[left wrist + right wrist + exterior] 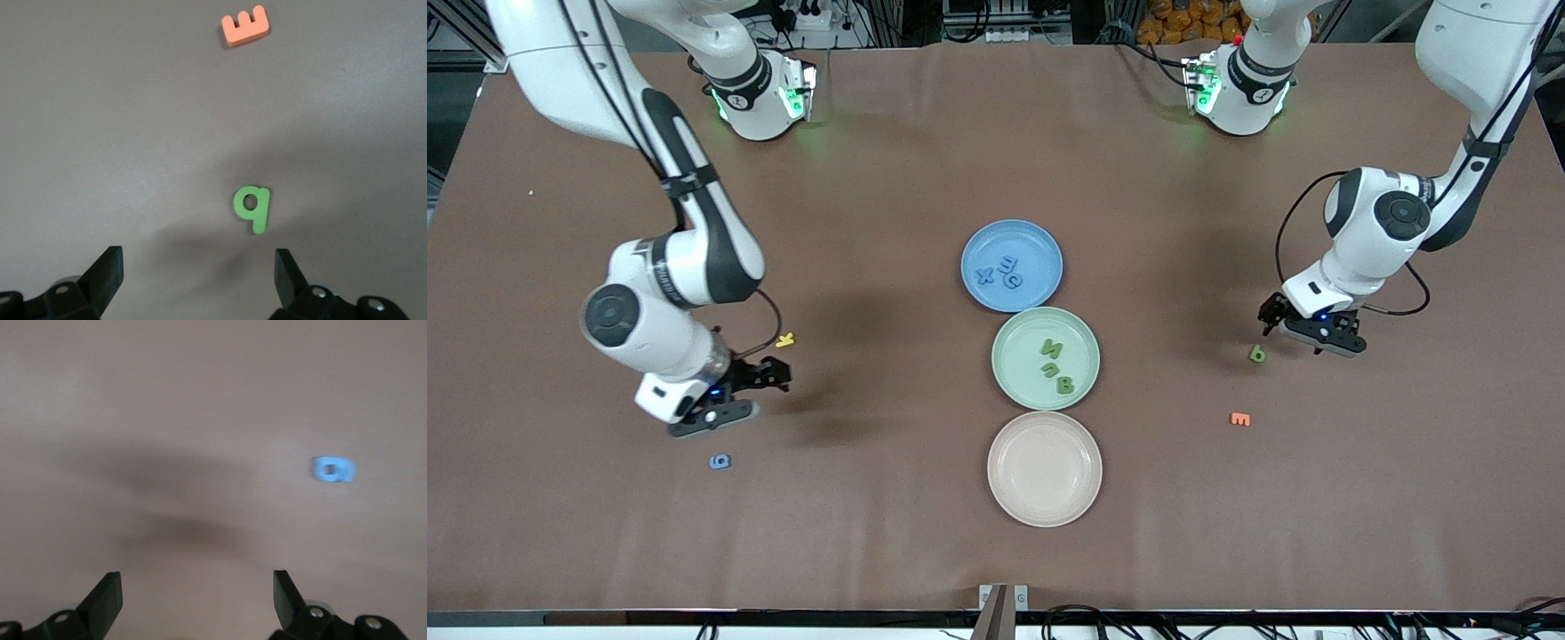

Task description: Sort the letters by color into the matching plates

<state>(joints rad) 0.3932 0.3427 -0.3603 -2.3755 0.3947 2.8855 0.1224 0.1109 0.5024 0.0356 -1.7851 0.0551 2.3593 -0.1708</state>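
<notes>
The blue plate [1016, 238] holds three blue letters [1009, 268]. Touching it on the side nearer the front camera, the green plate [1021, 342] holds three green letters [1053, 368]. A loose green letter [1256, 354] [252, 207] lies toward the left arm's end of the table. My left gripper [1303, 331] [197, 267] hangs open just beside it, with nothing between its fingers. A loose blue piece [719, 461] [333, 470] lies toward the right arm's end. My right gripper [743, 397] [197, 587] is open and empty low over the table close to that piece.
A cream-white plate [1044, 468] sits in line with the two others, nearest the front camera. An orange E [1240, 419] [245, 25] lies nearer the front camera than the loose green letter. A yellow letter [784, 340] lies beside the right gripper.
</notes>
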